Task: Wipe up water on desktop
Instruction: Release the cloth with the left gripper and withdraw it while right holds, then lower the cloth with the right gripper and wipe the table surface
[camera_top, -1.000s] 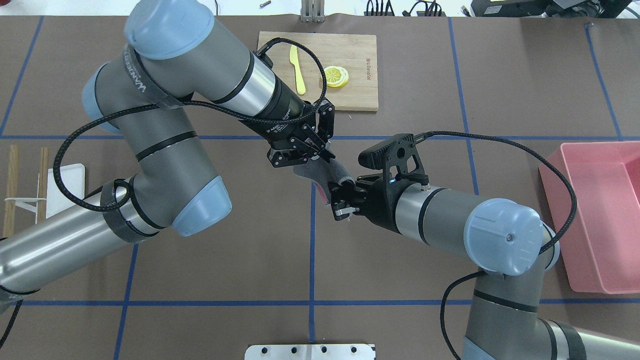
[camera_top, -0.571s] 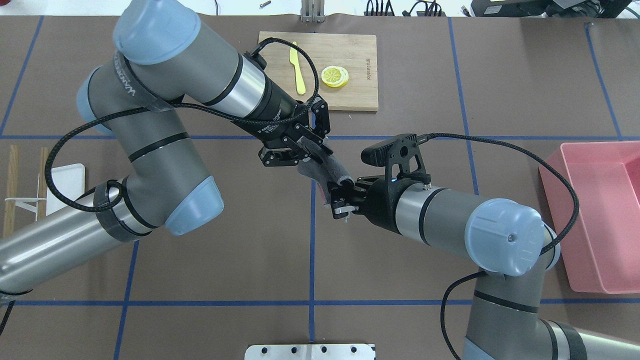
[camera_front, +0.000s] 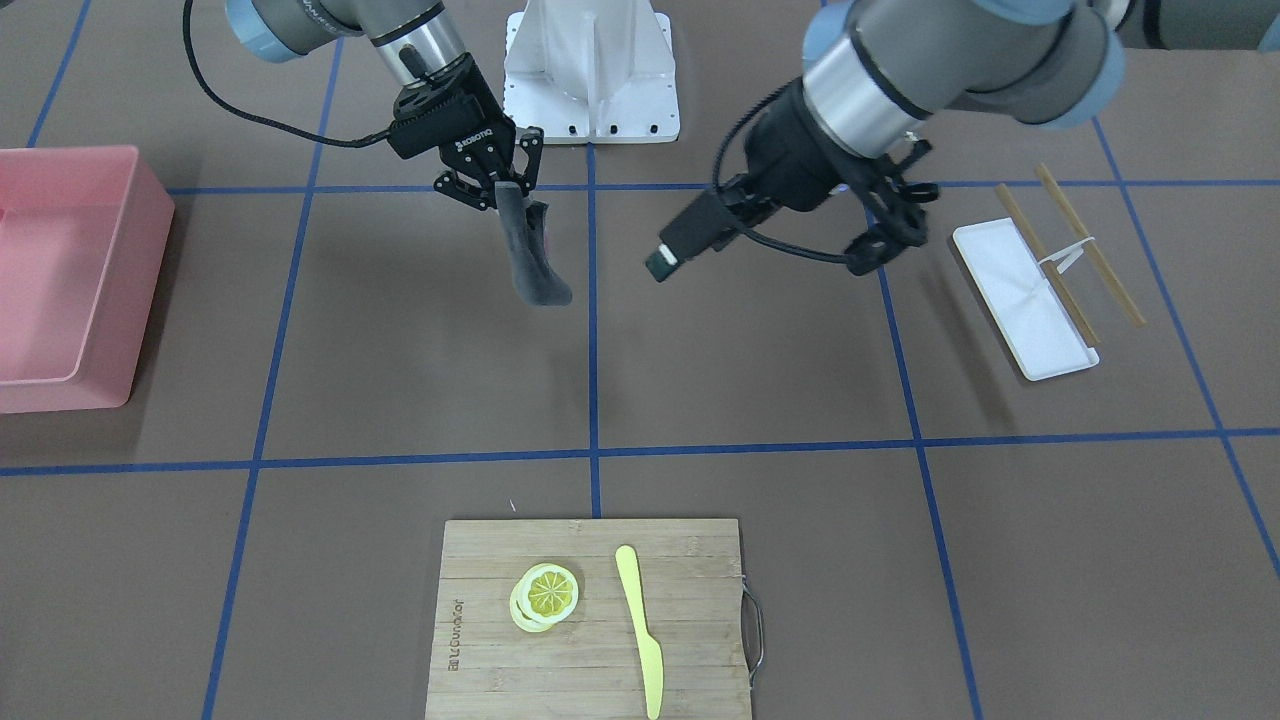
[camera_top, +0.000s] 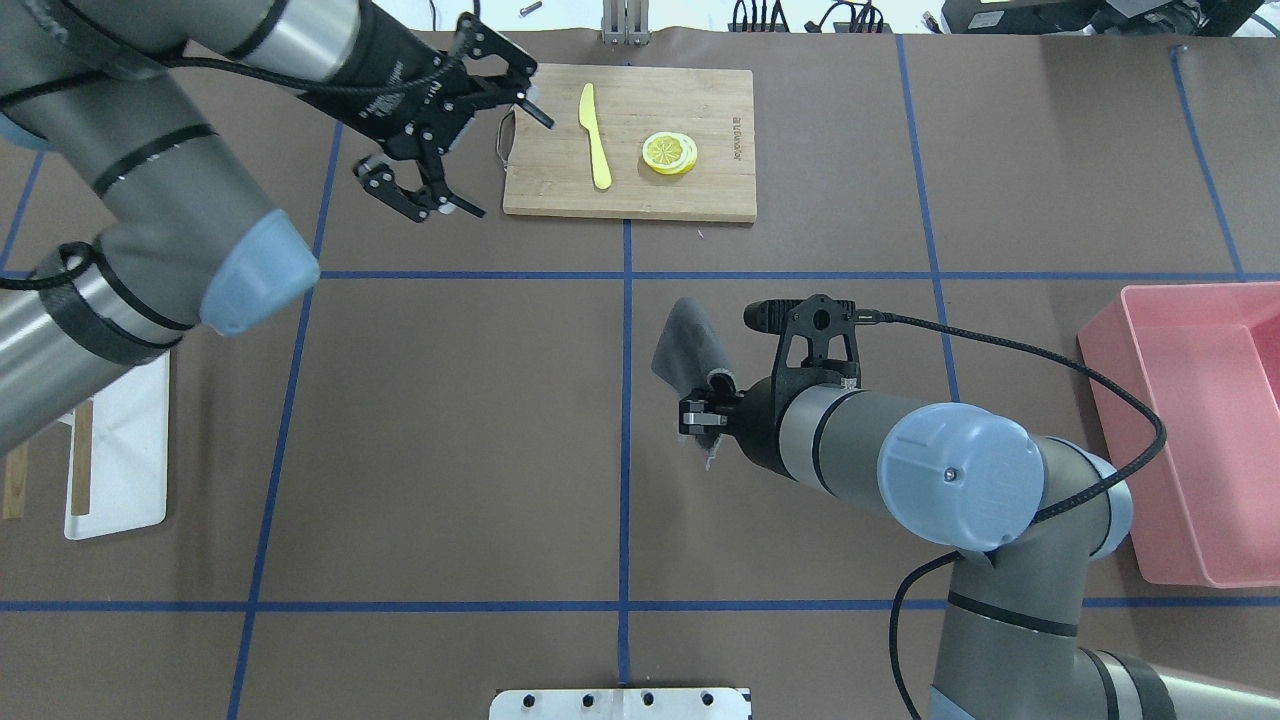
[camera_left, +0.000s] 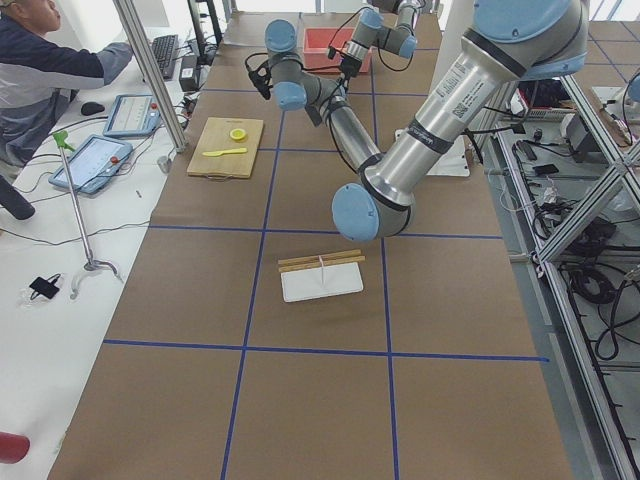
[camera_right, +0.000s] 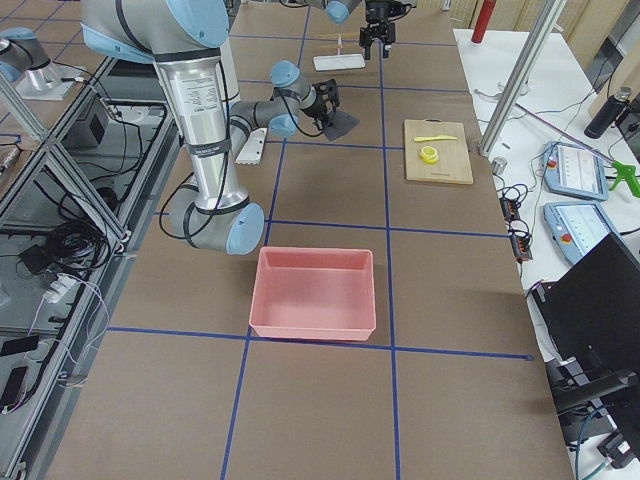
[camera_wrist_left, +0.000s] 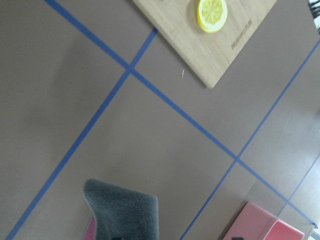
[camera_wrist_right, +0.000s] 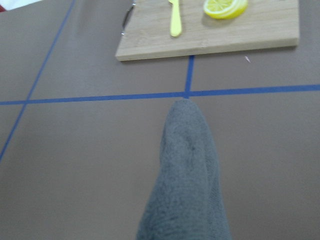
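The brown desktop (camera_top: 450, 430) with blue tape squares fills the overhead view; I see no water on it. My right gripper (camera_top: 700, 412) is shut on a grey cloth (camera_top: 688, 345) near the table's middle. The cloth hangs forward from the jaws in the front view (camera_front: 532, 262), and I cannot tell whether its low end touches the desktop. It fills the lower middle of the right wrist view (camera_wrist_right: 186, 175) and shows in the left wrist view (camera_wrist_left: 122, 210). My left gripper (camera_top: 508, 165) is open and empty, raised over the bare desktop, also in the front view (camera_front: 893, 230).
A bamboo cutting board (camera_top: 700, 190) at the far middle carries lemon slices (camera_top: 670, 153) and a yellow knife (camera_top: 595, 135). A pink bin (camera_top: 1110, 440) stands at the right edge. A white tray (camera_top: 120, 480) with chopsticks (camera_front: 1090, 245) lies at the left.
My left gripper has let go of the cloth, opened and pulled away to the far left. My right gripper keeps the cloth and has shifted slightly right.
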